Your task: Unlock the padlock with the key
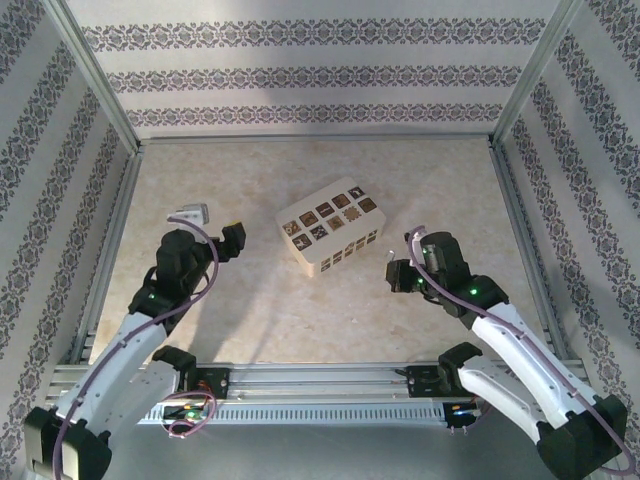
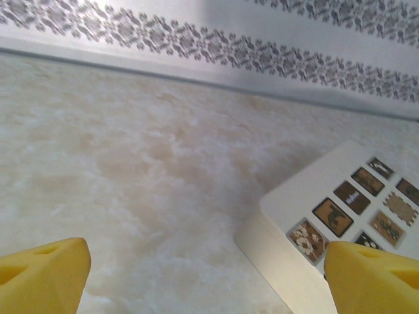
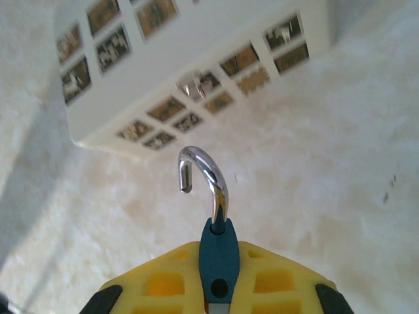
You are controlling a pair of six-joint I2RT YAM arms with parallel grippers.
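Right gripper [image 1: 398, 275] is pinched on the padlock [image 3: 219, 245]: blue body clamped between the yellow fingers, just off the box's [image 1: 330, 232] right-hand near corner and raised off the worktop [image 1: 300, 320].

Key relation: the padlock's long axis runs straight out of my right gripper, metal loop [image 3: 203, 167] leading, aimed at the box's patterned side face. There's a gap between them, no contact. Only one leg of the loop sits in the body. The other ends free in the air, so it reads to me as already sprung open.

A narrow blue edge faces back toward my wrist, with a small dark hole in it. Can't tell if that's the keyhole.

Left gripper [image 2: 209, 278] is spread wide with nothing between the fingers, on the box's left side, with the box's top corner just ahead of its right finger. It's well apart from the padlock, with the box between the two.

I can't pick out the key. There's a small shiny bit [image 3: 190, 85] on the box's side face, opposite the loop, too small to identify.

My guess: what comes next is the right arm letting go of the body.
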